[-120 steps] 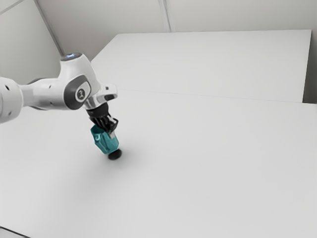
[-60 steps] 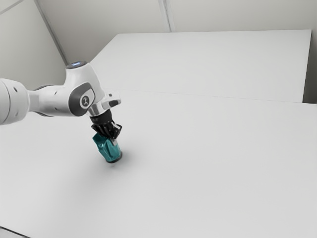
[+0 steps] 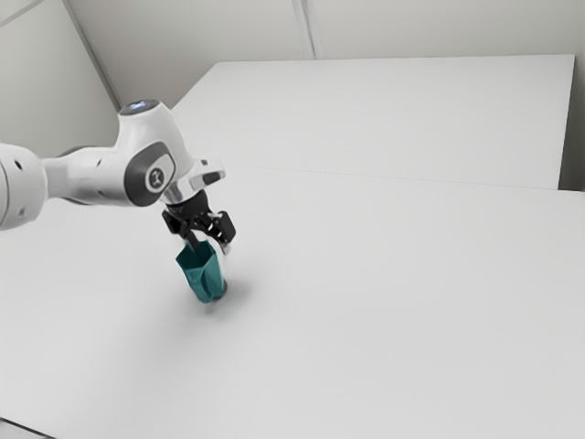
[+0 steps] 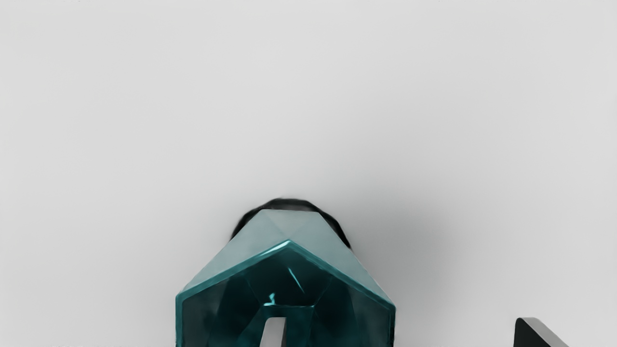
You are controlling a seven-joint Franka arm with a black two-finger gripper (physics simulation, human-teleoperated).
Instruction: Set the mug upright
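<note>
Mug [image 3: 205, 279] swung nearer upright vs prev.; fingers [image 3: 223, 228] wide apart, 1 at mug's mouth.

Pale grey walls [image 3: 46, 82]; broad white surface [image 3: 411, 320], probably table; soft light.

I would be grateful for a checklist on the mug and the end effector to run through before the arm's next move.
1. Teal mug has its mouth facing up: ok.
2. Black base is at the lower end, toward the table: ok.
3. Base sits flat, with no lean left: cannot tell.
4. End effector is open: ok, its fingers stand wide apart.
5. Both fingers are clear of the mouth: not ok, one is in or over it.
6. Outer finger is off the mug's wall: ok, a gap shows.
</note>
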